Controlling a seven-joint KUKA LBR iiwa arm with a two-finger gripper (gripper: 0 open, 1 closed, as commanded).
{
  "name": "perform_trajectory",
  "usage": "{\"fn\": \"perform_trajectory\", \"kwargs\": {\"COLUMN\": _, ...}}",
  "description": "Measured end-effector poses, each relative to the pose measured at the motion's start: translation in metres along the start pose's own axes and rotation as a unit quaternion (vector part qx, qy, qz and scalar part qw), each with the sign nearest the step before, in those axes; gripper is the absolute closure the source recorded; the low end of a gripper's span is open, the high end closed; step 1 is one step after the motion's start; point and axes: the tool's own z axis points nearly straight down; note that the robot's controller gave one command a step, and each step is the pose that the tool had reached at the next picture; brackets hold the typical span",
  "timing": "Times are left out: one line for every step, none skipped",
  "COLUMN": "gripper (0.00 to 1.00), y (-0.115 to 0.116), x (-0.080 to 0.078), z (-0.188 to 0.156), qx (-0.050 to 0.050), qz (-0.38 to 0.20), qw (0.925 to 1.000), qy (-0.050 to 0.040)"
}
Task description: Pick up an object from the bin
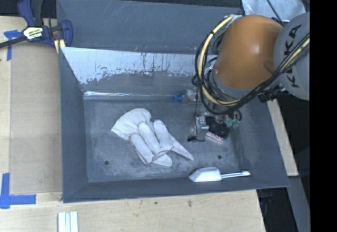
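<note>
1. Gripper [202,132] low, near the bin's [73,136] right edge; open or closed, cannot tell.
2. White glove [147,136] mid-floor; white scoop [210,174] towards the lower-right corner.
3. Could perhaps close on bare floor between them.

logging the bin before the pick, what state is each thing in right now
white glove, lying limp and crumpled on the floor of the bin, left of the gripper
white scoop, lying by the front wall, handle pointing right, untouched
small blue piece, resting at the foot of the back wall, apart from the rest
gripper, lowered into the bin between the glove and the right wall
</note>
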Motion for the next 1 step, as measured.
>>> {"fn": "perform_trajectory", "kwargs": {"gripper": 0.0, "y": 0.0074, "x": -0.0106, "z": 0.0274, "qx": 0.0, "qz": -0.03, "qw": 0.9995, "qy": -0.002}}
